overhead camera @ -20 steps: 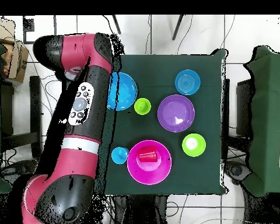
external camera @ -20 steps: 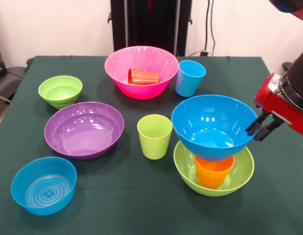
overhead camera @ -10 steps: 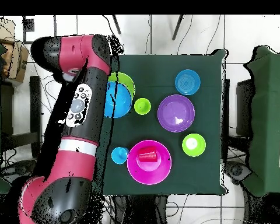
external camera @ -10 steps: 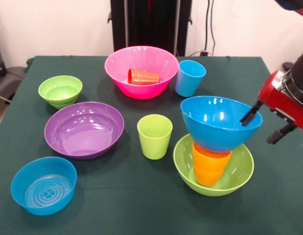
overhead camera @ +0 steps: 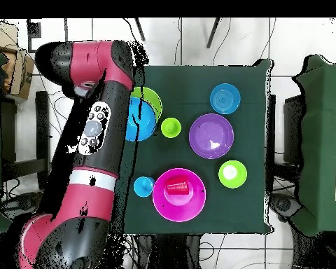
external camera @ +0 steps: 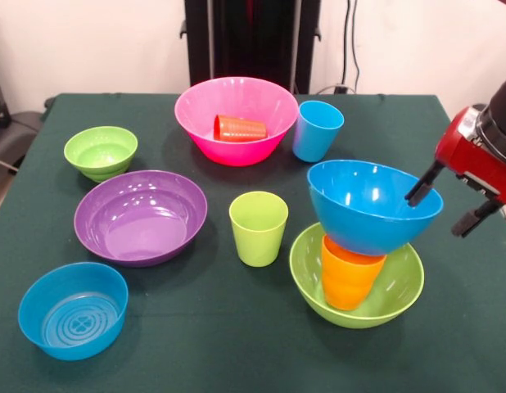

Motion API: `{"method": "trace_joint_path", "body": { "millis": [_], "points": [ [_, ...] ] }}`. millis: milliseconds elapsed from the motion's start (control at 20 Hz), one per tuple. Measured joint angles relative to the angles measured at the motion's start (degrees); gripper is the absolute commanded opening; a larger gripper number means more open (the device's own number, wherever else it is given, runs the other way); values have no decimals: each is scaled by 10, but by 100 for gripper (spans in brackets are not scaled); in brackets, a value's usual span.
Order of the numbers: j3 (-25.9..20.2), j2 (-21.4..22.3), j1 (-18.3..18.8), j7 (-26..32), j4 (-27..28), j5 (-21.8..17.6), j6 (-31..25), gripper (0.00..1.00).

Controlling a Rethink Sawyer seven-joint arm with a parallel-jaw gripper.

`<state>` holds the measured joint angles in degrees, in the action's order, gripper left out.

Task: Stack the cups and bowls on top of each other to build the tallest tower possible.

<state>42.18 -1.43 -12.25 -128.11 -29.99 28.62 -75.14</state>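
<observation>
Tower [external camera: 361, 246]: large glossy lime green plastic bowl [external camera: 357, 276] on the green tablecloth [external camera: 237, 344], w/ a glossy orange plastic tumbler [external camera: 349, 273] upright inside it, and a large glossy blue plastic bowl [external camera: 373, 205] sitting on the tumbler's rim, tilted, its low side toward the gripper. In overhead view the blue bowl [overhead camera: 144, 120] sits off-centre over the green one [overhead camera: 151, 98], both partly under the arm [overhead camera: 94, 133].

Gripper [external camera: 449, 205], red body w/ black fingers [external camera: 422, 186], is at the blue bowl's rim on the pic's right side. Fingers spread apart: one touches or overlaps the rim, other hangs clear outside the bowl, lower and further right. Not clamped on anything. Can't tell if the first finger is inside the rim or just in front of it.

Rest:
- lime green plastic tumbler [external camera: 258, 228], upright, just beside the tower on its far side from the fingers.
- light blue plastic tumbler [external camera: 317, 130], upright, behind the tower, touching or nearly touching the large pink plastic bowl [external camera: 237, 119].
- red plastic tumbler [external camera: 239, 128] lying on its side inside the pink bowl.
- large purple plastic bowl [external camera: 141, 216], beyond the lime tumbler, empty.
- small lime green plastic bowl [external camera: 101, 152], behind the purple one, well apart from the fingers.
- small blue plastic bowl w/ ringed base [external camera: 73, 309], front corner, far from the fingers.
</observation>
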Motion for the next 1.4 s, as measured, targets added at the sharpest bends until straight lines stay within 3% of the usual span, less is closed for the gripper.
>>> {"method": "trace_joint_path", "body": {
  "millis": [950, 1400],
  "points": [
    [-4, 1, 0, 0, -1, 0, 2, 100],
    [-23, 2, 2, 0, -9, 0, 55, 100]
  ]
}}
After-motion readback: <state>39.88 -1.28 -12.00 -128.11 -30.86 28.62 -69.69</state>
